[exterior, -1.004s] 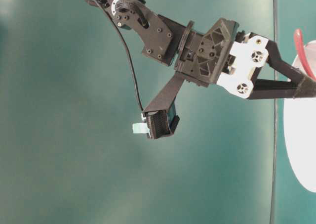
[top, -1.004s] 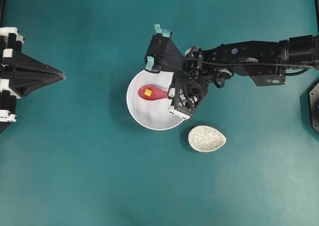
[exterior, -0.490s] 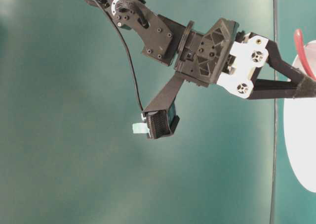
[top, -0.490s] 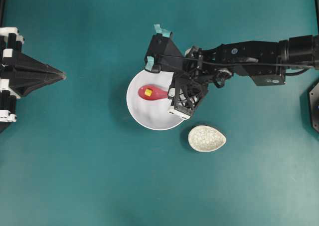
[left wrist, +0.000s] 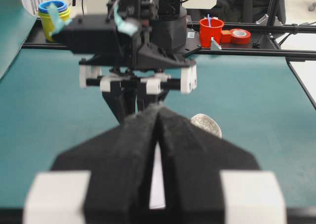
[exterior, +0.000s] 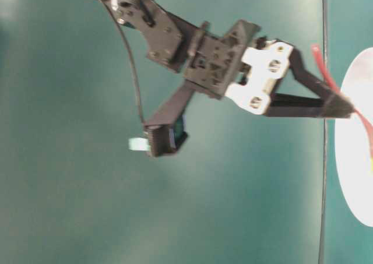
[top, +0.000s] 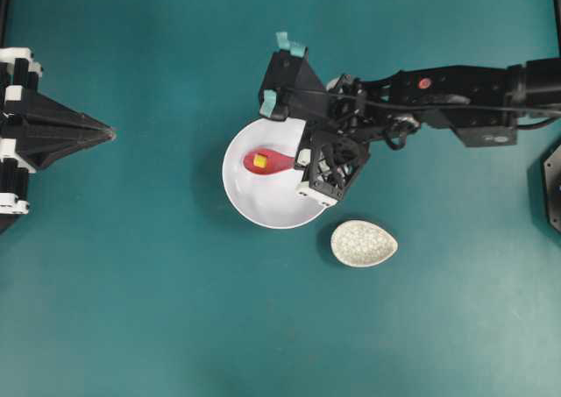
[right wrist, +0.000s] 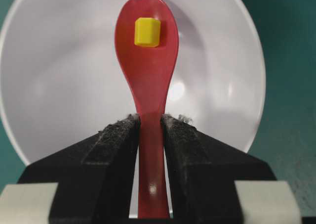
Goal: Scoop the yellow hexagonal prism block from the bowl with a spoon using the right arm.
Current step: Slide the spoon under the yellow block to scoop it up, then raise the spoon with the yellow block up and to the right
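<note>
Right end effector (right wrist: 150, 130) was clamped on the red spoon (right wrist: 147, 70) handle over the white bowl (right wrist: 44, 85), yellow block (right wrist: 146, 32) sitting loose near the scoop's tip, so any tilt or jerk while lifting could roll it back into the bowl.

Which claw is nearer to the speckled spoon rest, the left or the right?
The right. The right claw holds the spoon over the bowl, just up-left of the spoon rest. The left claw sits shut at the far left edge.
</note>
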